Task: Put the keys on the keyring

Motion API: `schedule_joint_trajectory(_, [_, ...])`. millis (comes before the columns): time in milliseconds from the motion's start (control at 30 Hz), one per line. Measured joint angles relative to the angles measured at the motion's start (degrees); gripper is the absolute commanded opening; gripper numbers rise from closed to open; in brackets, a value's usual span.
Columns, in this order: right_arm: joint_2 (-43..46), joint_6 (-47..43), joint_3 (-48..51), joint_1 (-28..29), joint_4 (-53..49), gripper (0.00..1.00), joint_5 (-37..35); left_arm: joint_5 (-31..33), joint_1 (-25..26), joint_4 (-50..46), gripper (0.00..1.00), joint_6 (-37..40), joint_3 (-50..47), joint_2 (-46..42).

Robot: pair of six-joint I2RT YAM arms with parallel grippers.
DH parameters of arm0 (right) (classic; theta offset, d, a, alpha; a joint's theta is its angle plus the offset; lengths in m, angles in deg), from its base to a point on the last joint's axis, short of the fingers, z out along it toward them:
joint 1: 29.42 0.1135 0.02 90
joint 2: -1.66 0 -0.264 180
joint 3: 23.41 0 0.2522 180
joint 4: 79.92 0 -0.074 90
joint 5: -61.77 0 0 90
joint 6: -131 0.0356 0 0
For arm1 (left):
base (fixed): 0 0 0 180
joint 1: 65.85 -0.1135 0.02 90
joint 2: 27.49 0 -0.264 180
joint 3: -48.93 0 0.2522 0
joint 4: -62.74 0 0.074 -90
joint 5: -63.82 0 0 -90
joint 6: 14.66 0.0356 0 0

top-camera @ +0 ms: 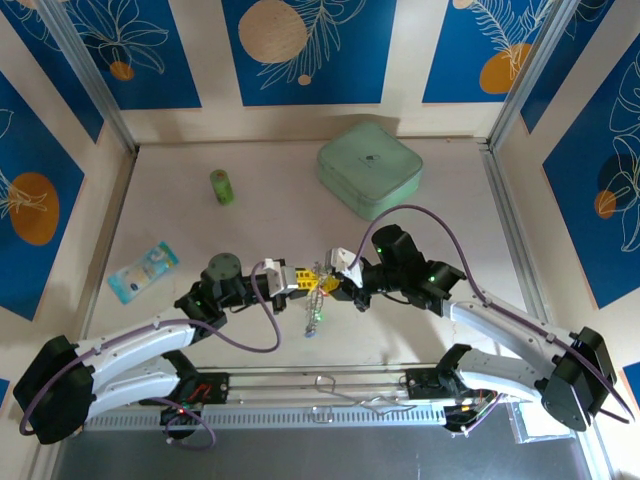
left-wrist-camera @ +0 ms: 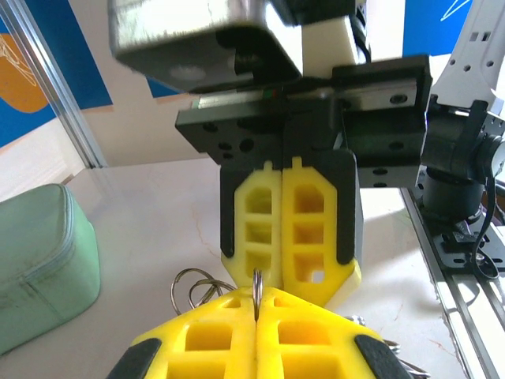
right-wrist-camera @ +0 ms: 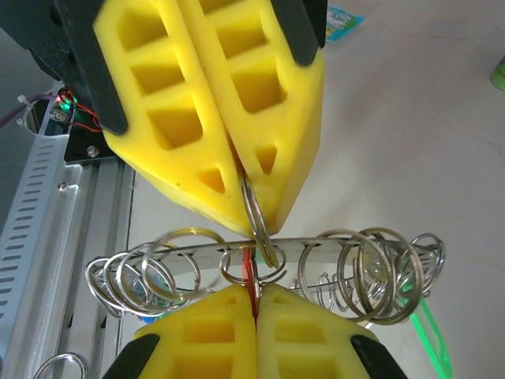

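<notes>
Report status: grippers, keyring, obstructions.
Left gripper shut on keyring. Right gripper shut on red tag. It hangs between them. Nothing blocking.

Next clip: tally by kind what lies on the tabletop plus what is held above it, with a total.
Green box: 1
Green cylinder: 1
Blue packet: 1
Keyring: 1
Total: 4
</notes>
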Motion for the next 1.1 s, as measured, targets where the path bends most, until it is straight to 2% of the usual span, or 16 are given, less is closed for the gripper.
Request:
schedule_joint_trajectory(300, [0.02, -0.02, 0.02, 0.00, 0.26, 0.00, -0.09, -0.70, 0.00, 1.20, 0.00, -0.42, -0.09, 0.48])
schedule_joint_trajectory(1100, [8.00, -1.36, -0.07, 0.90, -0.98, 0.00, -8.74, 0.85, 0.00, -1.97, 0.00, 1.73, -0.07, 0.46])
